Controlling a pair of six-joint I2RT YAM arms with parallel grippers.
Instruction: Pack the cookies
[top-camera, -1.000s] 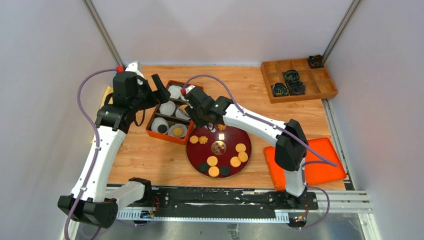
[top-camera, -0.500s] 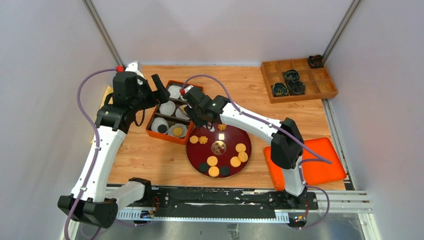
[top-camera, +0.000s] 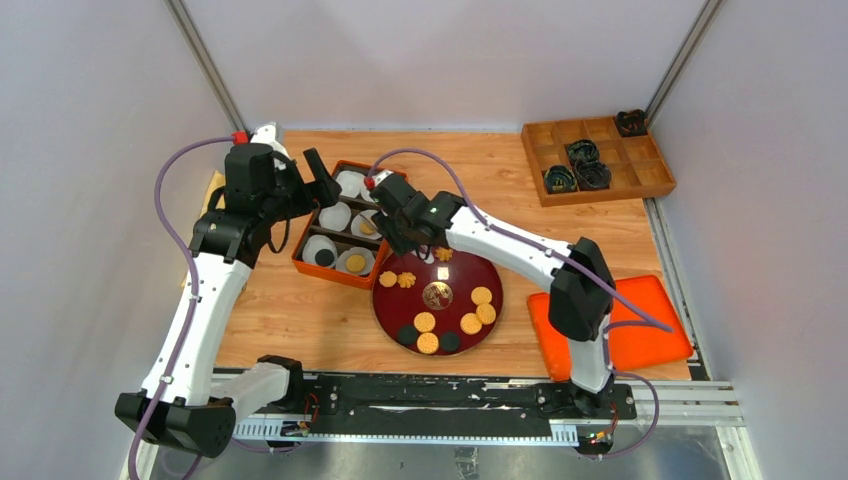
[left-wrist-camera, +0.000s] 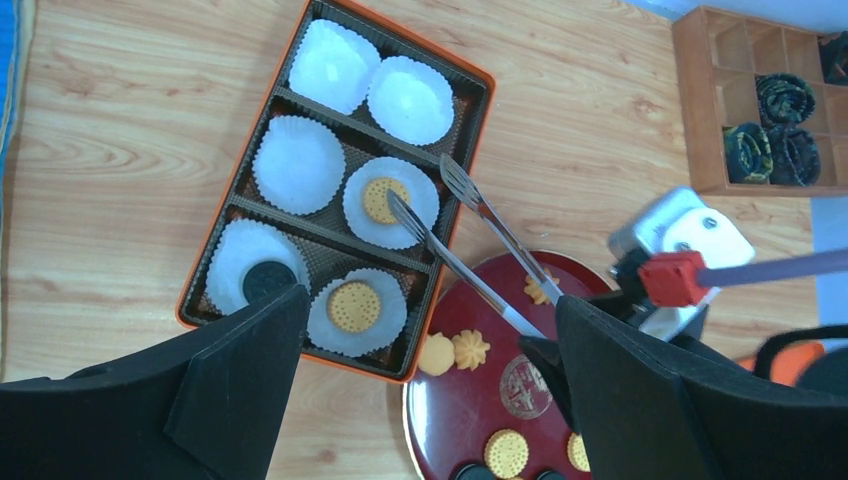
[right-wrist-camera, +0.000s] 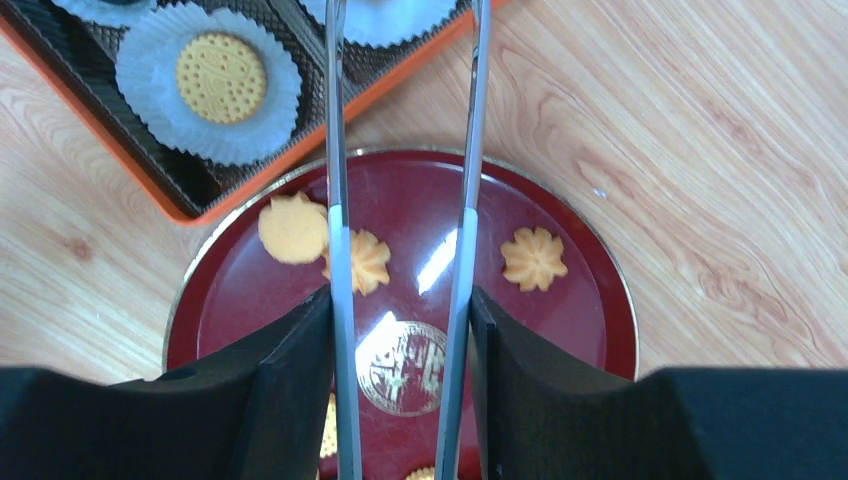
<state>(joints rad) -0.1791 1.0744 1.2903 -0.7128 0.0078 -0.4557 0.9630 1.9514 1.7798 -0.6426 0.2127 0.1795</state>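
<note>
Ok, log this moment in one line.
left claw open above tray | right claw shut on tongs | tips over cup with golden cookie | more cookies on plate

Left arm (top-camera: 205, 300): rises from near-left base, elbow bent, wrist angled down and rightward. Left gripper (left-wrist-camera: 430, 300): fingers spread wide, nothing between them. Right arm (top-camera: 520, 250): stretched from near-right base across toward left, forearm low. Right gripper (right-wrist-camera: 400, 315): fingers pressed on outer sides of metal tongs (right-wrist-camera: 338, 240), tong tips apart.

Table (right-wrist-camera: 700, 150): wood grain, matt. Plate (right-wrist-camera: 560, 335): gloss red lacquer. Tongs (right-wrist-camera: 340, 260): shiny metal. Cups (left-wrist-camera: 300, 165): pleated wht paper.
</note>
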